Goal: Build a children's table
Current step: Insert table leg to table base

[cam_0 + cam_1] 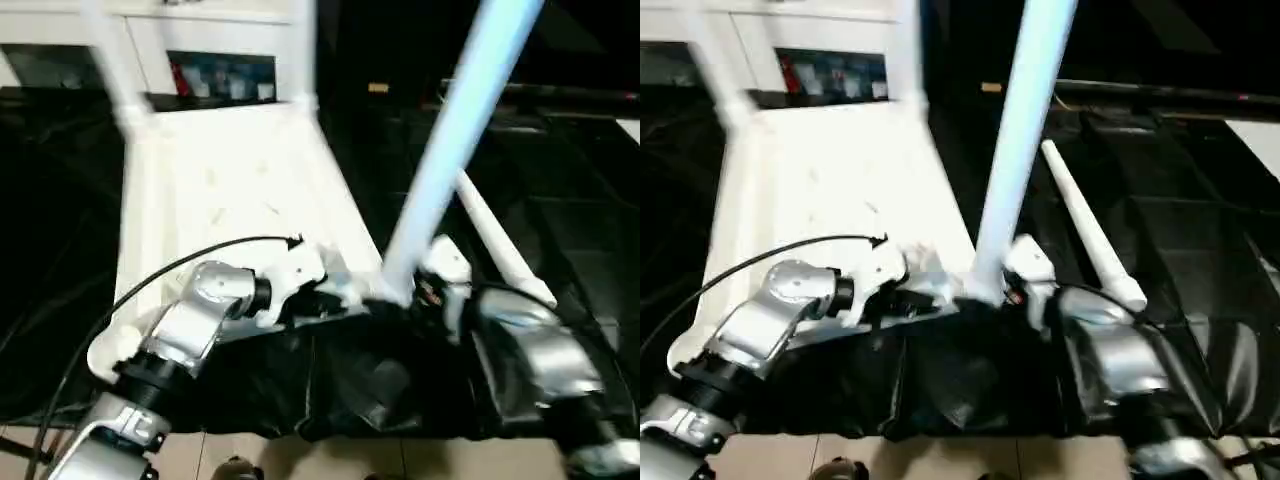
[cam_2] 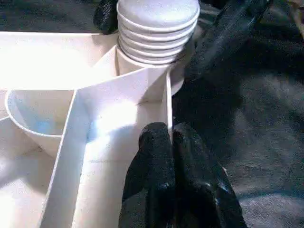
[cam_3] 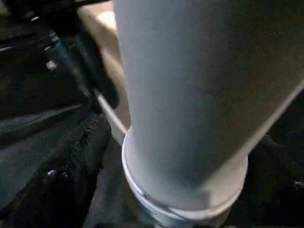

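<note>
The children's table top (image 1: 230,190) lies upside down on black cloth, white, ribs up. Two white legs (image 1: 115,60) (image 1: 305,50) stand in its far corners. A third leg (image 1: 450,150) rises tilted from the near right corner socket, and its ribbed lower end (image 2: 156,33) shows there. Another leg (image 1: 1085,220) lies loose on the cloth to the right. My left gripper (image 2: 171,142) is shut on the top's thin rim wall beside that socket. My right gripper (image 1: 405,295) is open, with a black finger (image 2: 228,38) on either side of the leg's base.
Black cloth (image 1: 560,200) covers the surface around the table top. A white cabinet (image 1: 200,30) stands behind it. A black cable (image 1: 180,265) arcs over my left forearm. Tan floor (image 1: 330,455) shows at the near edge.
</note>
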You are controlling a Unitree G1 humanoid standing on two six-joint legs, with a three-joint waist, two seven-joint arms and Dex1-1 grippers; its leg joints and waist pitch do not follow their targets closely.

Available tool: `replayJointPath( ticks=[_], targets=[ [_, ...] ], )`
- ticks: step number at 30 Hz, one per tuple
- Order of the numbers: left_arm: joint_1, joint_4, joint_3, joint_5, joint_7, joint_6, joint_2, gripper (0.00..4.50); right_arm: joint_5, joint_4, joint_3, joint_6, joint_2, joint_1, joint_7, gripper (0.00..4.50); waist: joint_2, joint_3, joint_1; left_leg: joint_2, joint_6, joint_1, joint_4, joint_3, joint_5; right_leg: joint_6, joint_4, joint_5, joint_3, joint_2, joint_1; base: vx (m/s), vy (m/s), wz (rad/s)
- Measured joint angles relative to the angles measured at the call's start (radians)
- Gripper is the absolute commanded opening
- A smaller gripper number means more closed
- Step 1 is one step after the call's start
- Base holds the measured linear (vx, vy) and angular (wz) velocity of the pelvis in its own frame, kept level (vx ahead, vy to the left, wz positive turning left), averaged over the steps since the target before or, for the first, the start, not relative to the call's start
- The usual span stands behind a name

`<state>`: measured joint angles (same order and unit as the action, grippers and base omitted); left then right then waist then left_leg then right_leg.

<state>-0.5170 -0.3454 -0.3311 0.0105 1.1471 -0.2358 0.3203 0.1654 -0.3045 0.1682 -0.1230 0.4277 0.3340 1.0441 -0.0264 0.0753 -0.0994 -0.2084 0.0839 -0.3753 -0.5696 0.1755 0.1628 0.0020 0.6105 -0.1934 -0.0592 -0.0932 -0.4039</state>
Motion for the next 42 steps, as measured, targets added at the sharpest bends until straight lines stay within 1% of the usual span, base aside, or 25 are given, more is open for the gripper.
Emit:
replayJointPath(
  ticks=[1,4,5,6,7,8,9,12,14,15,17,23,27,29,30,31,32,34,35,36,37,38,40,41,42],
  targets=[
    [-0.003,-0.005,-0.002,-0.004,0.009,0.003,0.003,0.00,0.003,0.011,0.001,-0.005,0.007,-0.003,0.010,3.87,0.000,0.000,0.000,0.000,0.000,0.000,0.000,0.000,0.000,0.000,0.000,0.000,0.000,0.000,0.000,0.000,0.000,0.00],
    [-0.011,-0.023,-0.007,-0.012,0.034,0.020,0.011,0.00,0.024,0.043,0.001,-0.009,0.017,-0.006,0.042,3.74,0.000,0.000,0.000,0.000,0.000,0.000,0.000,0.000,0.000,0.000,0.000,0.000,0.000,0.000,0.000,0.000,0.000,0.00],
    [-0.014,-0.027,-0.009,-0.013,0.038,0.025,0.013,0.00,0.026,0.055,0.003,-0.008,0.017,-0.006,0.049,3.55,-0.001,0.000,0.000,0.000,0.000,0.000,0.000,0.000,0.000,0.000,0.000,0.000,0.000,0.000,0.000,0.000,0.000,0.00],
    [-0.017,-0.033,-0.010,-0.013,0.040,0.028,0.013,0.00,0.027,0.067,0.008,-0.001,0.016,-0.004,0.055,3.55,-0.001,-0.001,0.000,0.000,0.000,0.001,0.000,0.000,0.000,0.000,0.000,0.000,0.000,0.000,0.000,0.000,0.000,0.00],
    [-0.018,-0.034,-0.011,-0.013,0.045,0.030,0.015,0.00,0.025,0.067,0.009,-0.002,0.017,-0.002,0.054,3.50,-0.002,-0.001,0.000,0.000,0.000,0.001,0.000,0.000,0.000,0.000,0.000,0.000,0.000,0.000,0.000,0.000,0.000,0.00],
    [-0.018,-0.035,-0.013,-0.013,0.048,0.035,0.016,0.00,0.026,0.066,0.009,-0.004,0.016,-0.002,0.054,3.34,-0.002,-0.001,-0.001,0.000,0.000,0.000,0.000,0.000,0.000,0.000,0.000,0.000,0.000,0.000,0.000,0.000,0.000,0.00],
    [-0.018,-0.036,-0.014,-0.013,0.051,0.039,0.016,0.00,0.026,0.066,0.009,-0.005,0.012,-0.002,0.054,3.34,-0.002,-0.001,-0.003,0.000,0.000,0.000,0.000,0.000,0.000,0.000,0.000,0.000,0.000,0.000,0.000,0.000,0.000,0.00],
    [-0.018,-0.036,-0.017,-0.015,0.066,0.040,0.019,0.00,0.026,0.066,0.013,-0.017,0.005,-0.002,0.055,3.09,-0.002,-0.001,-0.006,0.000,0.000,0.001,0.000,0.000,0.000,0.000,0.000,0.000,0.000,0.000,0.000,0.000,0.000,0.00],
    [-0.018,-0.035,-0.019,-0.016,0.072,0.040,0.020,0.00,0.029,0.067,0.012,-0.023,0.000,-0.002,0.055,3.03,-0.002,-0.001,-0.008,0.000,0.000,0.001,0.000,0.000,0.000,0.000,0.000,0.000,0.000,0.000,0.000,0.000,0.000,0.00],
    [-0.018,-0.035,-0.019,-0.016,0.073,0.040,0.021,0.00,0.030,0.067,0.012,-0.023,-0.004,-0.004,0.054,2.89,-0.003,-0.002,-0.009,0.000,0.000,0.001,0.000,0.000,0.000,0.000,0.000,0.000,0.000,0.000,0.000,0.000,0.000,0.00],
    [-0.018,-0.034,-0.020,-0.016,0.075,0.041,0.022,0.00,0.033,0.067,0.012,-0.021,-0.009,-0.008,0.054,2.84,-0.003,-0.002,-0.010,0.000,0.000,0.001,0.000,0.000,0.000,0.000,0.000,0.000,0.000,0.000,0.000,0.000,0.000,0.00],
    [-0.014,-0.034,-0.020,-0.017,0.072,0.046,0.025,0.00,0.040,0.058,-0.013,-0.010,-0.038,-0.029,0.036,2.78,-0.003,-0.003,-0.010,0.000,0.000,0.002,0.000,-0.001,0.000,0.000,0.001,0.000,0.000,0.000,0.001,0.000,0.000,0.00],
    [-0.001,-0.031,-0.019,-0.012,0.049,0.075,0.026,0.00,0.041,0.057,-0.022,0.005,-0.052,-0.044,0.015,2.78,0.000,-0.004,-0.010,0.000,0.000,0.004,0.000,-0.001,0.000,0.000,0.002,0.000,0.000,0.000,0.003,0.000,0.000,0.00],
    [0.003,-0.025,-0.011,-0.016,0.048,0.061,0.026,0.00,0.041,0.057,-0.025,0.005,-0.062,-0.046,0.006,2.78,0.000,-0.004,-0.010,0.000,0.000,0.005,0.000,-0.001,0.000,-0.001,0.002,0.000,0.000,0.000,0.003,0.000,0.000,0.00],
    [0.009,-0.020,0.001,-0.024,0.051,0.044,0.027,0.44,0.041,0.055,-0.030,0.004,-0.072,-0.047,0.001,2.78,0.001,-0.004,-0.008,0.000,0.000,0.005,0.000,-0.001,0.000,-0.001,0.003,0.000,0.000,0.000,0.002,0.000,0.000,0.00],
    [0.010,-0.016,0.003,-0.031,0.054,0.033,0.030,0.55,0.042,0.054,-0.033,0.004,-0.079,-0.048,0.000,2.78,0.001,-0.004,-0.006,0.000,0.000,0.005,0.000,-0.001,0.000,-0.001,0.003,0.001,0.000,0.000,0.002,0.000,0.000,0.00],
    [0.015,-0.012,0.012,-0.041,0.056,0.023,0.032,0.55,0.045,0.054,-0.034,0.004,-0.083,-0.049,-0.001,2.78,0.001,-0.004,-0.002,0.000,0.000,0.004,0.000,-0.001,0.000,-0.001,0.003,0.001,0.000,0.000,0.002,0.000,0.000,0.00],
    [0.032,0.037,0.075,-0.132,0.061,0.010,0.021,0.61,0.060,0.044,-0.028,0.000,-0.093,-0.055,0.004,2.78,-0.001,-0.004,0.000,-0.001,0.000,0.003,0.000,-0.002,0.000,-0.001,0.003,0.000,-0.001,0.001,0.001,0.000,0.000,0.00],
    [0.031,0.071,0.092,-0.162,0.070,0.009,0.023,0.76,0.064,0.039,-0.023,-0.001,-0.104,-0.056,0.005,2.78,-0.003,-0.005,0.002,-0.002,0.000,0.004,0.000,-0.002,0.000,-0.001,0.003,0.000,-0.001,0.002,0.001,0.000,0.000,0.00],
    [0.024,0.099,0.110,-0.190,0.078,0.005,0.025,0.76,0.070,0.039,-0.014,0.000,-0.117,-0.056,0.007,2.78,-0.002,-0.006,0.007,-0.002,0.000,0.005,0.000,-0.002,0.000,-0.001,0.003,0.000,-0.001,0.002,0.002,0.000,0.000,0.00],
    [0.018,0.111,0.121,-0.202,0.081,0.001,0.026,0.90,0.074,0.038,-0.007,0.001,-0.121,-0.056,0.008,2.78,-0.001,-0.006,0.008,-0.002,0.000,0.005,0.000,-0.001,0.000,-0.001,0.003,0.000,-0.001,0.002,0.002,0.000,0.000,0.00],
    [0.018,0.118,0.132,-0.219,0.086,-0.004,0.028,0.90,0.077,0.036,-0.005,0.001,-0.122,-0.056,0.009,2.78,-0.001,-0.006,0.009,-0.002,0.000,0.005,0.000,-0.001,0.000,-0.001,0.003,0.000,-0.001,0.002,0.002,0.000,0.000,0.00],
    [0.020,0.125,0.147,-0.247,0.095,-0.022,0.023,1.14,0.078,0.033,-0.007,0.002,-0.120,-0.054,0.009,2.78,-0.002,-0.007,0.009,-0.001,0.000,0.005,-0.001,-0.001,0.000,-0.001,0.003,0.000,-0.001,0.001,0.002,0.000,0.000,0.00],
    [0.024,0.131,0.159,-0.266,0.101,-0.035,0.017,1.14,0.078,0.026,-0.008,0.002,-0.120,-0.052,0.011,2.78,-0.002,-0.007,0.009,-0.001,0.000,0.005,-0.001,-0.001,0.000,-0.002,0.003,0.000,-0.001,0.001,0.002,0.000,0.000,0.00],
    [0.024,0.138,0.169,-0.292,0.109,-0.054,0.010,1.34,0.078,0.023,-0.012,0.001,-0.121,-0.052,0.012,2.78,-0.003,-0.007,0.009,-0.001,0.000,0.005,-0.001,-0.001,0.000,-0.002,0.003,0.000,-0.001,0.001,0.003,0.000,0.000,0.00]
  ],
)
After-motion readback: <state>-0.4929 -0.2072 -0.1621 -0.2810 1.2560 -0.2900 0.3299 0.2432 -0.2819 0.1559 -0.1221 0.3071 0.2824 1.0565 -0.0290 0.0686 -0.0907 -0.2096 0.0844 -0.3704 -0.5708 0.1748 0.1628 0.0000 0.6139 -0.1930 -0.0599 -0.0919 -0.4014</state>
